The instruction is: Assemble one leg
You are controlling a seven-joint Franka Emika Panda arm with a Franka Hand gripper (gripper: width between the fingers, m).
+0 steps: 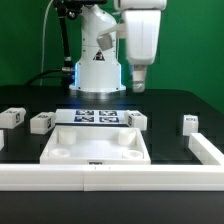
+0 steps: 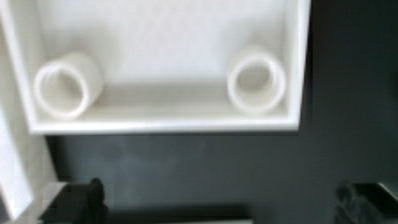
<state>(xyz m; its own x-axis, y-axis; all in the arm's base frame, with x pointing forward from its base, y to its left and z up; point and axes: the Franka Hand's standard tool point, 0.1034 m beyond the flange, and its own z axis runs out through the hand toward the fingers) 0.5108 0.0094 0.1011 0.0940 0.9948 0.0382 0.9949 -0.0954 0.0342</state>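
4 small white rectangular posts lie on the black table (image 1: 172, 146) in a loose row, all lying on their sides. The far-left leg (image 1: 12, 117) and the second leg (image 1: 40, 122) sit near each other at the exterior view's left. The third leg (image 1: 135, 120) lies right of centre. The far-right leg (image 1: 188, 123) lies well apart. Each shows a small black-and-white tag.

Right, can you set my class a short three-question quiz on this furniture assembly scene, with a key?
1. True or false: the gripper holds a small white rectangular plastic leg.
2. How many such legs lie on the black table? A two, B four, C six.
3. Fill in: the thin flat white marker board lies ____ the white robot base and the large flat white square tabletop.
Key: 1 false; 2 B; 3 between.
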